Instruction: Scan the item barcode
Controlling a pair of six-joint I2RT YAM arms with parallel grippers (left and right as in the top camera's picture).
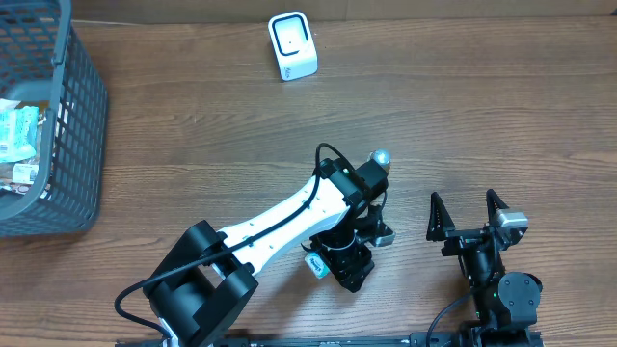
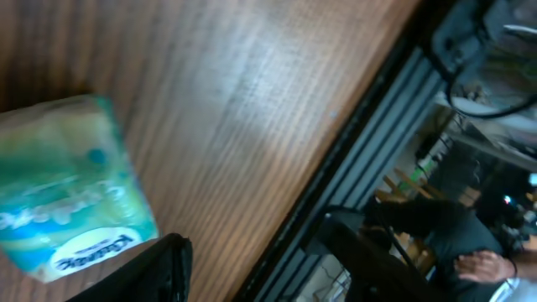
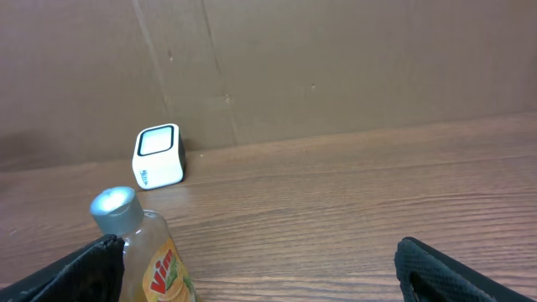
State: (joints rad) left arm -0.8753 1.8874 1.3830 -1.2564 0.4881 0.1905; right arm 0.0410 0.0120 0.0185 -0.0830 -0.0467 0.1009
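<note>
A white barcode scanner [image 1: 292,46] stands at the table's far edge, also in the right wrist view as the scanner [image 3: 159,156] against the cardboard wall. A green and white tissue pack [image 2: 67,193] lies flat on the wood. One black finger [image 2: 155,268] of my left gripper [image 1: 339,265] sits beside it, and the other finger is over the table's edge. From overhead only a corner of the pack [image 1: 316,262] shows under the left arm. A Vim bottle [image 3: 151,260] with a silver cap [image 1: 382,159] stands just beyond that arm. My right gripper [image 1: 468,217] is open and holds nothing.
A dark grey mesh basket [image 1: 82,125] with several packets fills the far left corner. The left arm [image 1: 280,222] stretches diagonally across the front middle. The table's front edge [image 2: 352,143] runs close by the tissue pack.
</note>
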